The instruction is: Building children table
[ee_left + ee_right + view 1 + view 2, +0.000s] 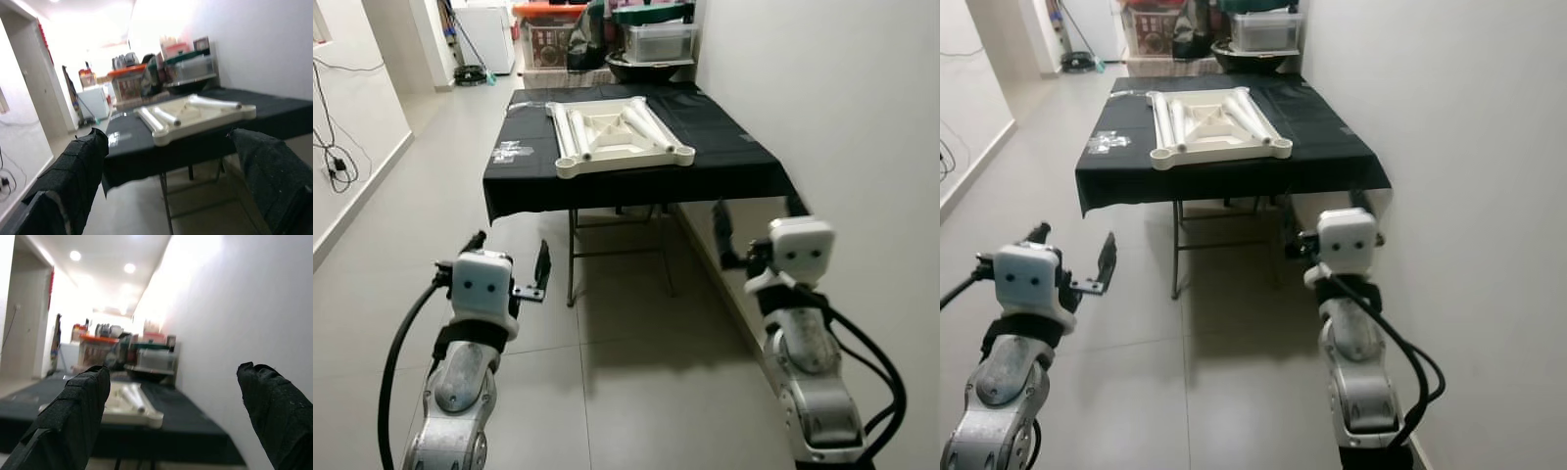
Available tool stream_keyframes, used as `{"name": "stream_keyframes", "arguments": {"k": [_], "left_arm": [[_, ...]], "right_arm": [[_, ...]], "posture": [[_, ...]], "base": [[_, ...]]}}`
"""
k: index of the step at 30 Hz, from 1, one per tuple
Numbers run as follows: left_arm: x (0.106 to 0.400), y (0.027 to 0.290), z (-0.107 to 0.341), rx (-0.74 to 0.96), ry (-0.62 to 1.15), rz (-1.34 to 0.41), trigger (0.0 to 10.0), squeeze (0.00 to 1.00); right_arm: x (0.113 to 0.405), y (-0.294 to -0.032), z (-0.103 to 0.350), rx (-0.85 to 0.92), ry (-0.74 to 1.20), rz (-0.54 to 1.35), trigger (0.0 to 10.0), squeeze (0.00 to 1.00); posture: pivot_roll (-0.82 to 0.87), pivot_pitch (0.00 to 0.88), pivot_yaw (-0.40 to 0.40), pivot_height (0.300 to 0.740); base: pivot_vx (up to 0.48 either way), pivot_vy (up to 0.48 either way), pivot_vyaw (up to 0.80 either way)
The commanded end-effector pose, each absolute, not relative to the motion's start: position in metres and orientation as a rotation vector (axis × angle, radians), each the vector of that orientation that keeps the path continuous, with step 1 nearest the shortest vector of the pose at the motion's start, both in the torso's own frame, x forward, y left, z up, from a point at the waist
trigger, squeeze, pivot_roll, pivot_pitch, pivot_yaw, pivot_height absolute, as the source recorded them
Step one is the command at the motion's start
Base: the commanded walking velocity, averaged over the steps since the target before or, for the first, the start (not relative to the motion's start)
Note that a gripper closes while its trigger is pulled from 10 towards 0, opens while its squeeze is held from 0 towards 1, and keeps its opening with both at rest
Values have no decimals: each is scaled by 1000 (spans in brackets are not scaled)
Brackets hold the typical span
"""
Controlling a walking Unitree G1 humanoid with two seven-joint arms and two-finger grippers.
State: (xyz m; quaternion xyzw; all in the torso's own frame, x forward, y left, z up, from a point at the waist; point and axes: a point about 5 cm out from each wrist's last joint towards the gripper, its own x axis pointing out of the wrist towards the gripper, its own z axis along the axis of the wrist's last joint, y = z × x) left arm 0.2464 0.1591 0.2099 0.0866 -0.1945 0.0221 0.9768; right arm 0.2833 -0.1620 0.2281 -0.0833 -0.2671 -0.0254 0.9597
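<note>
A white children's table top [622,137] lies upside down on a folding table draped in black cloth [724,162] ahead of me. White tube legs [567,132] rest loose along its ribs on both sides. My left gripper [509,253] hangs open over the floor, short of the cloth's front left corner, with nothing between its fingers. Low by the front right corner, close to the wall, my right gripper [1324,217] is also open and empty. Both wrist views look along the fingers [78,166] toward the table top [195,115].
A white wall [842,117] runs along the right, tight against the table. Storage boxes [658,41] and a dark bowl [641,69] stand beyond the table's far end. Cables [335,162] hang on the left wall. Open tiled floor [440,166] lies to the left.
</note>
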Motion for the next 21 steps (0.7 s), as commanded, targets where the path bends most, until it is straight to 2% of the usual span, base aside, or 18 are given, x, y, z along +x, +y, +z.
{"name": "stream_keyframes", "arguments": {"k": [1,3,5,8,9,17,21], "left_arm": [[246,162,211,190,-392,55,10000,216],[244,168,217,178,-407,68,10000,75],[244,168,216,184,-399,57,10000,39],[244,168,213,194,-386,46,10000,39],[245,168,210,199,-364,36,10000,0],[241,164,206,225,-362,-9,10000,0],[241,158,196,304,-325,14,10000,0]], "right_arm": [[284,-164,228,-169,-550,-65,10000,0],[284,-166,228,-154,-550,-47,10000,0],[285,-164,223,-134,-519,-7,10000,0],[287,-161,216,-118,-477,25,10000,0],[287,-157,210,-108,-452,50,10000,0],[289,-153,200,-106,-400,64,10000,0],[291,-150,198,-107,-388,66,10000,0]], "posture": [[-54,0,-21,740],[-45,0,-26,740],[-46,0,-26,740],[-46,0,-25,740],[-43,0,-22,740],[-38,0,-14,740],[-33,0,-16,740]], "base": [[0,0,0],[0,0,0],[0,0,0],[0,0,0],[0,0,0],[0,0,0],[0,0,0]]}}
